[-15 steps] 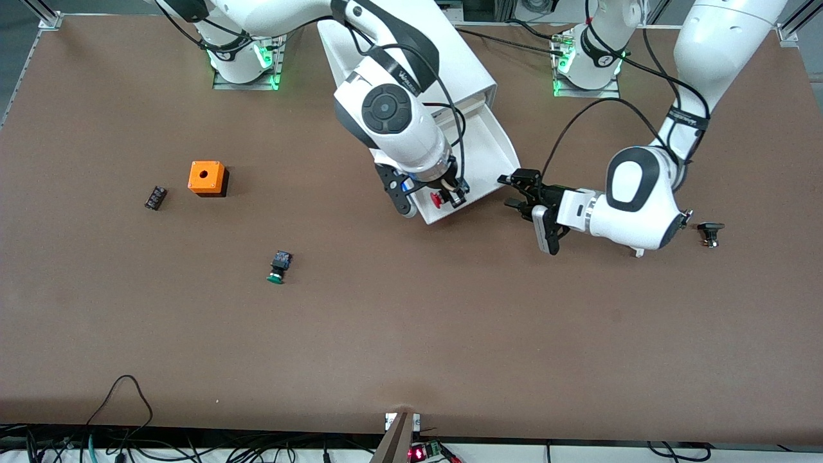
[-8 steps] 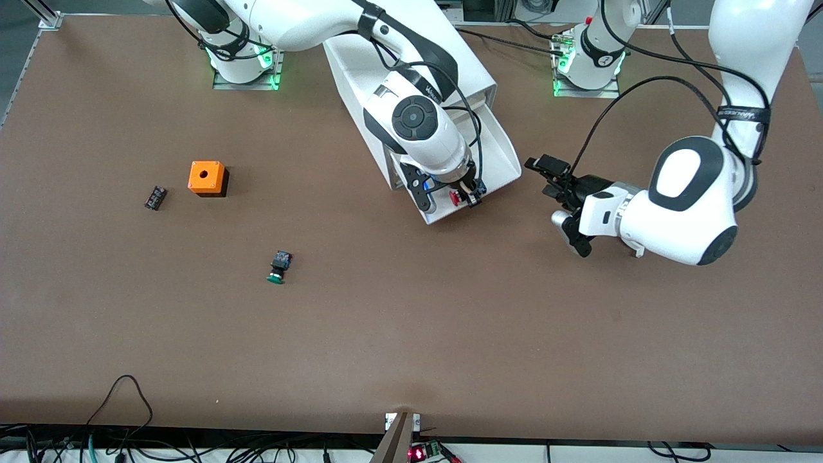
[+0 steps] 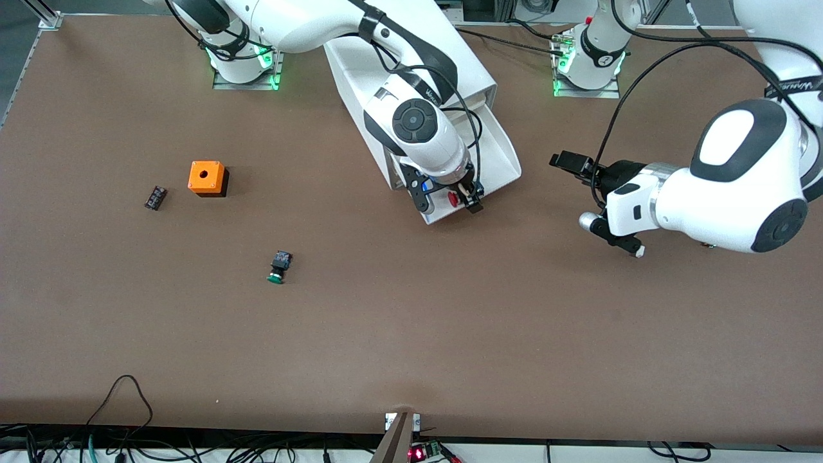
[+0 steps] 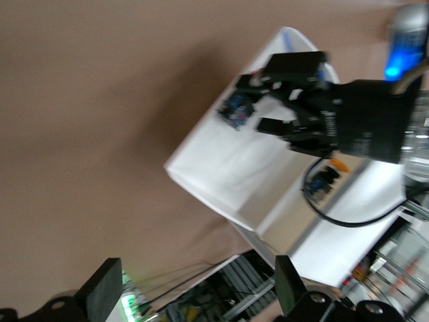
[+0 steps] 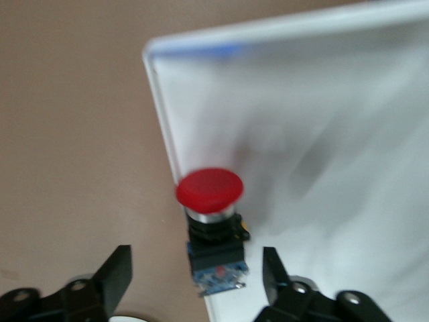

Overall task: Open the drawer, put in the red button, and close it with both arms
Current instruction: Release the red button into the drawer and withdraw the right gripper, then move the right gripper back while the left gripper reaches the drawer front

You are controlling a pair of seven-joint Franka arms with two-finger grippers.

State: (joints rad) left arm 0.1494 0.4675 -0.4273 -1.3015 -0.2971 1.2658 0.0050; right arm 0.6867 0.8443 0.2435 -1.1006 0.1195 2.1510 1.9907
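Right gripper [image 3: 458, 198] open over drawer [image 3: 498, 151]; red button [image 5: 210, 228] red-capped, black-and-blue bodied

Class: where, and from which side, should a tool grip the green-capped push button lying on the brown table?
Grip the green-capped push button by its black-and-blue body, not its round cap, from straight above. It lies on its side, so the boxy body offers opposite flat sides; the domed cap would likely slip.

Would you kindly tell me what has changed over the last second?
The left claw drew back from the drawer toward the left arm's end of the table. The right claw shifted slightly over the open drawer and now stands open around the red button. The green button and orange box stayed put.
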